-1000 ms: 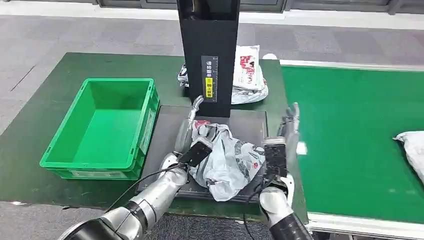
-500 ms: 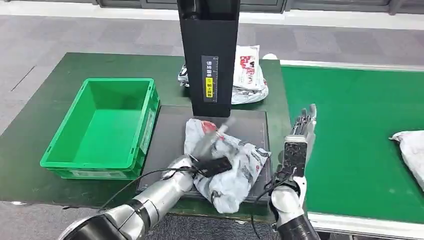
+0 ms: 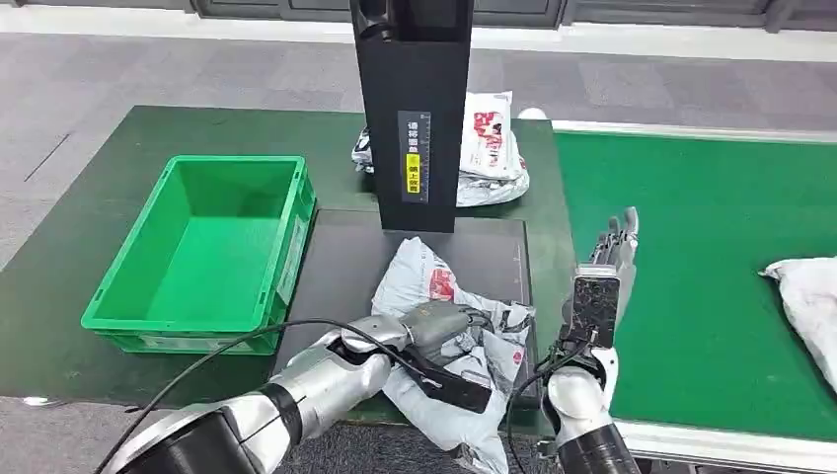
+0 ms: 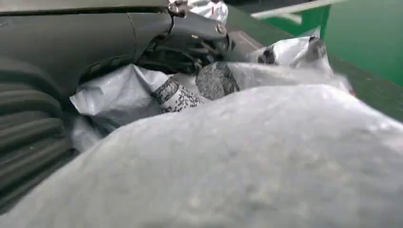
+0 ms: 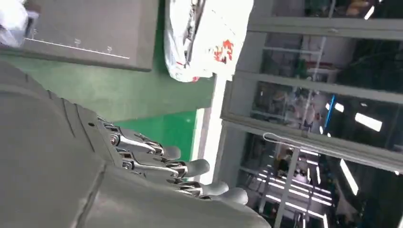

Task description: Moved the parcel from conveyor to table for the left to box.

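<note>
- A green crate [image 3: 197, 252] is set on the dark green table [image 3: 89, 237] at 9 o'clock from the parcel.
- The grey plastic parcel [image 3: 444, 336] lies on the black mat [image 3: 345, 257], gripped by the left hand [image 3: 439, 326].
- The right hand [image 3: 602, 281], at 3 o'clock, is held up with fingers [image 5: 190, 167] extended, grasping nothing, above the green conveyor [image 3: 691, 276].

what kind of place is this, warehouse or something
Probably a parcel sorting or logistics test floor. A green conveyor belt carries a plastic mail bag, a green crate waits on the table, and more bagged parcels lie behind a black scanner column.
</note>
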Action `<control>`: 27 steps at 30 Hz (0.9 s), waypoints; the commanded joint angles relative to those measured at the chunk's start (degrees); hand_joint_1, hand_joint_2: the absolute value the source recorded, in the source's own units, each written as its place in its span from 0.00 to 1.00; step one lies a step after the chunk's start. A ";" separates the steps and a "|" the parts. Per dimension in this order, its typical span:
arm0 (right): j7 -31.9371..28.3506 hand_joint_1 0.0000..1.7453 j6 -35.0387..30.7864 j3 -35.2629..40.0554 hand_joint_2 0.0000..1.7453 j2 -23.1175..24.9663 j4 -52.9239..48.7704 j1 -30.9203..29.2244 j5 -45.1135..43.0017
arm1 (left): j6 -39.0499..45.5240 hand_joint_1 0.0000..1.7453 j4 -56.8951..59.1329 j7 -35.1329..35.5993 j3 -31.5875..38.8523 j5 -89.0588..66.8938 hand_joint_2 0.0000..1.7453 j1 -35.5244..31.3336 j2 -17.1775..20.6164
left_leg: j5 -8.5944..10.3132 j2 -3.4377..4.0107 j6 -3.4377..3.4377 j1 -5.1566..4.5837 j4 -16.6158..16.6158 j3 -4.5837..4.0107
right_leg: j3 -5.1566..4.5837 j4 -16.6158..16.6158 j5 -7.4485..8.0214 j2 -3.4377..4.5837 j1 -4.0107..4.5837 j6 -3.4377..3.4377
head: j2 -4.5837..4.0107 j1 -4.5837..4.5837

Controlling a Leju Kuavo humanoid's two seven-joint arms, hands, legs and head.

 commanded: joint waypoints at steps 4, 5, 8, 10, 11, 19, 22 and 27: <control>1.22 0.00 1.47 -5.98 0.00 1.69 -3.88 6.76 3.00 | 24.98 1.00 -13.60 -3.14 15.64 1.05 1.00 1.01 6.46 | 0.02 0.01 -0.03 0.06 -0.11 0.06 | 0.04 -0.12 0.06 0.12 0.06 -0.09 | 0.00 0.00; 1.16 0.00 1.50 -5.93 0.00 1.80 -4.07 7.48 3.14 | 28.84 1.00 -16.50 -1.59 17.69 -0.17 1.00 0.76 7.38 | 0.00 0.00 -0.04 0.05 -0.04 0.01 | -0.01 -0.05 0.02 0.09 0.05 -0.08 | 0.00 0.02; 0.97 0.00 1.73 -5.42 0.00 2.12 -3.19 7.86 3.26 | 34.55 1.00 -24.46 3.70 22.94 -8.93 1.00 0.12 10.30 | -0.01 0.08 -0.04 0.05 0.03 -0.07 | -0.14 0.05 0.02 0.16 0.06 -0.09 | 0.00 0.02; 0.89 0.00 1.75 -5.30 0.00 2.14 -2.86 7.59 3.29 | 33.07 1.00 -25.64 3.37 24.17 -9.82 1.00 0.63 10.32 | -0.03 0.18 -0.05 0.07 0.03 -0.06 | -0.15 0.05 0.04 0.29 0.08 -0.09 | 0.00 0.02; 0.85 0.00 1.77 -5.30 0.00 2.14 -2.90 7.45 3.29 | 33.11 1.00 -25.69 3.31 24.85 -10.76 1.00 1.12 9.87 | -0.02 0.16 -0.04 0.06 0.01 -0.08 | -0.17 0.04 0.05 0.27 0.07 -0.08 | 0.00 0.00; 0.83 0.00 2.01 -5.27 0.00 2.14 -2.79 7.48 3.20 | 36.98 1.00 -31.05 7.02 30.20 -23.46 1.00 3.12 9.32 | 0.00 0.10 -0.01 0.03 -0.04 -0.05 | -0.11 -0.02 0.02 0.21 0.03 -0.05 | 0.00 0.00; 0.21 0.00 1.82 -4.82 0.00 2.46 -2.07 7.46 2.78 | 36.98 1.00 -39.11 8.67 36.07 -33.94 1.00 4.40 10.52 | -0.05 0.23 -0.03 0.08 -0.02 -0.06 | -0.14 -0.04 0.05 0.36 0.08 -0.09 | 0.00 0.00; -0.50 0.00 1.32 -3.81 0.00 2.25 -1.33 7.19 2.36 | 36.98 1.00 -51.69 22.13 31.14 -41.93 1.00 3.13 24.80 | -0.10 0.51 -0.08 0.10 -0.05 -0.03 | -0.20 -0.02 0.08 0.66 0.10 -0.14 | 0.00 0.02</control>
